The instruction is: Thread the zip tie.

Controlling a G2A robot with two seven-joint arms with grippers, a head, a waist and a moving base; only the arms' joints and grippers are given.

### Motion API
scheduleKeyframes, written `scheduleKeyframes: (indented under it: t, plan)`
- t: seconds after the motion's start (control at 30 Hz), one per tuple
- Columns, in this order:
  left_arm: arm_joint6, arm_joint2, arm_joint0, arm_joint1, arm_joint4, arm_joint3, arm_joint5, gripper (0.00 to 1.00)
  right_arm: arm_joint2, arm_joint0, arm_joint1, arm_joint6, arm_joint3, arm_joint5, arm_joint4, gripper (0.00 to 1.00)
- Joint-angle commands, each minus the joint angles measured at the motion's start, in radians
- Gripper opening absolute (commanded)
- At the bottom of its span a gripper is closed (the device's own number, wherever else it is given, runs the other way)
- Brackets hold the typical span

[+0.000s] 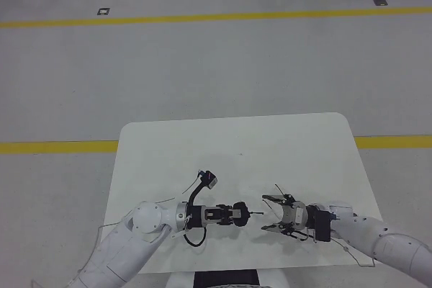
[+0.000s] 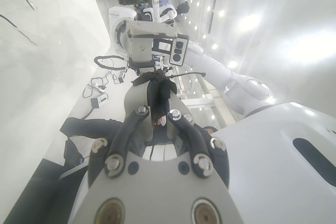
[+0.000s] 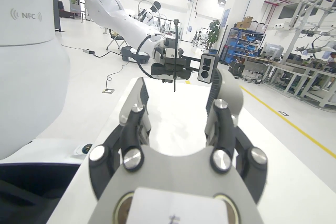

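The left pincer (image 1: 245,213) is gripping the black zip tie (image 3: 175,51) over the near part of the white desk (image 1: 237,144), with the strap sticking out past its closed fingers on both sides. The right pincer (image 3: 179,87) is hovering just opposite and facing it, fingers spread wide, gripping nothing and not touching the tie.

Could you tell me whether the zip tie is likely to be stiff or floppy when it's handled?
The zip tie juts straight out both sides of the shut jaws of the left gripper, so it is probably springy rather than floppy. Its thinness suggests it's very light and may pivot if bumped.
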Motion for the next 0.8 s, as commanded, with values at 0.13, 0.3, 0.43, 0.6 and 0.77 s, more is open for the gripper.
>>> scheduleKeyframes:
  t: [0.13,0.3,0.43,0.6,0.77]
  plan:
    - [0.0,0.0,0.0,0.0,0.0,0.0,0.0,0.0,0.039,-0.048,0.03,0.046,-0.025,0.071,-0.047,1.0]
    - [0.051,0.008,0.006,-0.002,-0.029,0.0,0.015,0.0,0.086,-0.094,0.048,0.121,-0.063,0.276,-0.097,1.0]
    - [0.105,0.009,0.017,-0.004,-0.087,0.007,0.036,0.0,0.086,-0.094,0.048,0.121,-0.063,0.276,-0.097,1.0]
    - [0.152,0.002,0.032,-0.006,-0.206,0.016,0.058,0.0,0.086,-0.094,0.048,0.121,-0.063,0.276,-0.097,1.0]
    - [0.148,-0.001,0.042,-0.006,-0.279,0.02,0.06,0.0,0.086,-0.094,0.048,0.121,-0.063,0.276,-0.097,1.0]
